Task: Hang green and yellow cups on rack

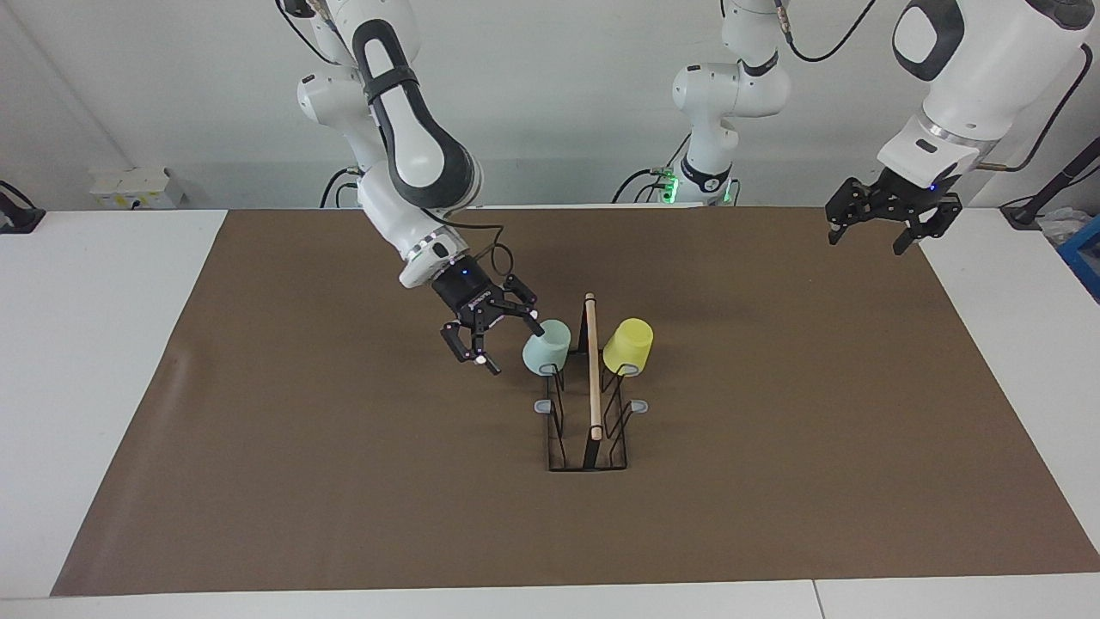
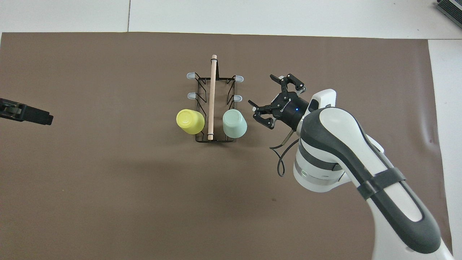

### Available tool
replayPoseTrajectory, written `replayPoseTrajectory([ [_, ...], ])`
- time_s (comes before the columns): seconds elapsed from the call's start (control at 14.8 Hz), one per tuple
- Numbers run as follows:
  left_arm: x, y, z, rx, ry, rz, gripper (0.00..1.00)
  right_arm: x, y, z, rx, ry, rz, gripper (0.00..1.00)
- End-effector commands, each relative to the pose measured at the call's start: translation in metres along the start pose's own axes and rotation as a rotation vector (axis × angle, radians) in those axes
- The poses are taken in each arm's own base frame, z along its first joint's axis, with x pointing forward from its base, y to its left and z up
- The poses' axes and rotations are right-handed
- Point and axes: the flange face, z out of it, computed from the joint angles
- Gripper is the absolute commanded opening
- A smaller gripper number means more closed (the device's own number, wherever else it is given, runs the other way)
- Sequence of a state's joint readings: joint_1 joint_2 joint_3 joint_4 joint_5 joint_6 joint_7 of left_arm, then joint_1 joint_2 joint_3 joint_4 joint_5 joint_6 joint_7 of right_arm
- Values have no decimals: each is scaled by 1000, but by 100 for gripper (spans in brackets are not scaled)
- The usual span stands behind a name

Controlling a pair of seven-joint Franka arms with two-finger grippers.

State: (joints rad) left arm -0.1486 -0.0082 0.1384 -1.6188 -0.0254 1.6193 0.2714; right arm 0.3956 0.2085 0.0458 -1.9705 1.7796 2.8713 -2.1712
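1. on the brown mat (image 1: 344, 481) that covers the middle of the white table (image 1: 86, 387), the rack (image 1: 589, 430) is seen standing upright, its wooden rod (image 1: 592, 370) running along the top, away from the robots.
2. the green cup (image 1: 547, 347) is hung upside down on the prong nearest the robots, on the side of the rack toward the right arm's end of the table.
3. the yellow cup (image 1: 628, 346) is hung upside down on the matching prong on the side toward the left arm's end, level with the green cup across the rod.
4. four grey-tipped prongs (image 2: 191, 76) farther from the robots are left bare.
5. the right gripper (image 1: 494, 337) is held well above the mat just beside the green cup, with its fingers spread wide and nothing between them; one fingertip is seen very near the cup's wall, and whether it touches cannot be told.
6. the left gripper (image 1: 868, 234) is held raised over the mat's edge at the left arm's end, well apart from the rack, with its fingers spread and empty; that arm is seen waiting.
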Motion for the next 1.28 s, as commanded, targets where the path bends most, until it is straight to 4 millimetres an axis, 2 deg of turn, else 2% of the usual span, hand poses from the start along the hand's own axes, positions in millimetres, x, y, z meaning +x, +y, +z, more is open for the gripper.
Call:
replayPoseTrajectory([
  [0.0, -9, 2, -1, 11, 0, -8, 100, -11, 18, -5, 8, -52, -91, 100],
  [0.27, -9, 2, -1, 11, 0, -8, 100, -26, 53, -16, 29, -124, -262, 100],
  [0.47, -9, 2, -1, 11, 0, -8, 100, -38, 71, -25, 55, -178, -363, 100],
  [0.54, -9, 2, -1, 11, 0, -8, 100, -44, 84, -30, 79, -194, -401, 100],
  [0.67, -9, 2, -1, 11, 0, -8, 100, -55, 116, -47, 138, -234, -490, 100],
  [0.88, -9, 2, -1, 11, 0, -8, 100, -68, 150, -74, 235, -303, -600, 100],
  [1.01, -9, 2, -1, 11, 0, -8, 100, -82, 166, -91, 298, -382, -682, 100],
  [1.21, -9, 2, -1, 11, 0, -8, 100, -96, 177, -108, 380, -476, -769, 100],
])
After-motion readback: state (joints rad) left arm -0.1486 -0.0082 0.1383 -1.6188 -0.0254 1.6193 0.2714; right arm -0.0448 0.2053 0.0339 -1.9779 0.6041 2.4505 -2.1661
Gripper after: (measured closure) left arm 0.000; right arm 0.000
